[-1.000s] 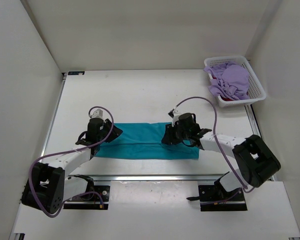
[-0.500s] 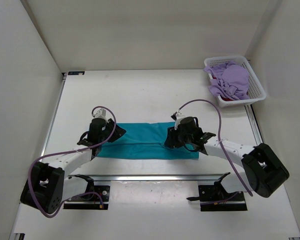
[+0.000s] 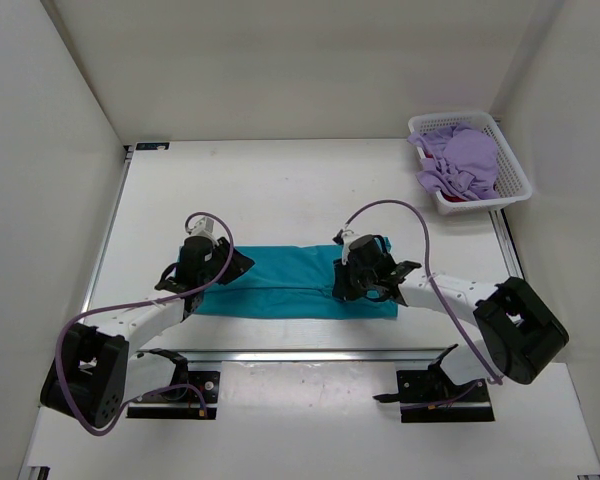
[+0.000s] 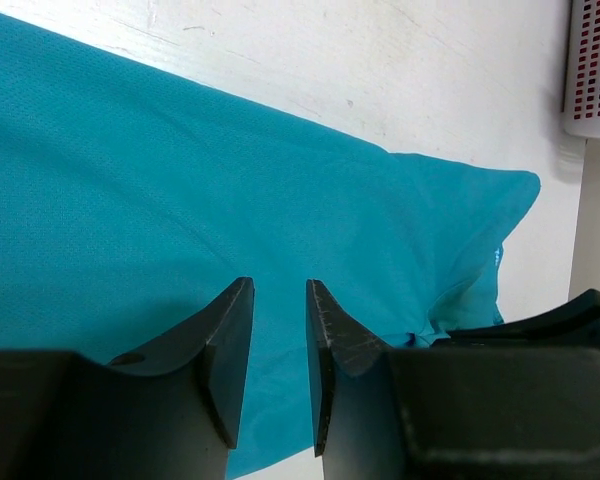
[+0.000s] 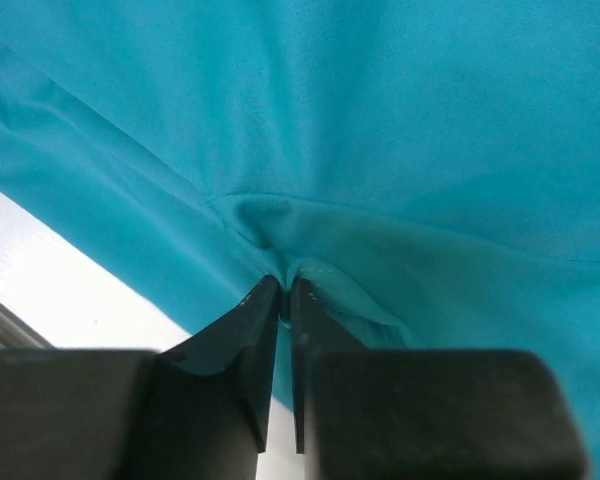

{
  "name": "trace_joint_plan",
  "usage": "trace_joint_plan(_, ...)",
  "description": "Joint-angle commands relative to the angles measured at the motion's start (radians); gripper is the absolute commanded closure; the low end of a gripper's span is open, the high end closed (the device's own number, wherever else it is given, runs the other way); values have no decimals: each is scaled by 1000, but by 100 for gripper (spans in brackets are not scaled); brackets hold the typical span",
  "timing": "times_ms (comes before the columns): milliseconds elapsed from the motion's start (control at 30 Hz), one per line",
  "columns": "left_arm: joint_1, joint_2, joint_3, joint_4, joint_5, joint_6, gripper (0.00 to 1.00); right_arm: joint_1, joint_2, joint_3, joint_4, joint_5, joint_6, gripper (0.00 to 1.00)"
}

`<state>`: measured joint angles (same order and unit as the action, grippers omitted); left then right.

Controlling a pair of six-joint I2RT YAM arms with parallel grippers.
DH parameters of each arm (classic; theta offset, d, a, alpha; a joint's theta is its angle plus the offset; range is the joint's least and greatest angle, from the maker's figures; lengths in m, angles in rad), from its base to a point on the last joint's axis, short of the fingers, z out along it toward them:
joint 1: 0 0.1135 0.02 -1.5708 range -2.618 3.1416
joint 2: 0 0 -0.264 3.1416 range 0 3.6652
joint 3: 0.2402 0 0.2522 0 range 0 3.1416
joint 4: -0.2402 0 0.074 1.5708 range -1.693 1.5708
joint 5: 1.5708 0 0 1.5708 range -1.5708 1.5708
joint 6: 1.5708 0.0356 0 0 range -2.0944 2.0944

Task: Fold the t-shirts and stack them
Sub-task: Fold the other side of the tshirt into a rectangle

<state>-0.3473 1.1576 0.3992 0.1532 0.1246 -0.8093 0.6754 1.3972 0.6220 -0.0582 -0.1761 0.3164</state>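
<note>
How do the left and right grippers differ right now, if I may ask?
The left gripper stands slightly open, holding nothing; the right gripper is shut on a pinched fold. Over the teal t-shirt, the left is at its left end, the right toward its right. Both are black.

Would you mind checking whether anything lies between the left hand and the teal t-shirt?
Nothing visible does: the left hand sits directly over the teal t-shirt, its fingers parted with only cloth beneath. The right hand pinches a fold.
</note>
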Motion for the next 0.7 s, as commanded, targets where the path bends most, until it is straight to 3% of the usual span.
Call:
trace_joint_plan(0,-1,-6,-5,31,15,-5,61,29,-26,80,-78,46,35,93)
trace_joint_plan(233,-36,1,15,42,1,-24,61,104,-46,151,-219,108,153,93)
trace_joint_plan(433,-47,8,26,57,17,-36,61,165,-24,162,-235,125,219,92)
trace_joint_plan(667,-33,-16,36,49,24,-36,60,202,-30,176,-239,107,245,67)
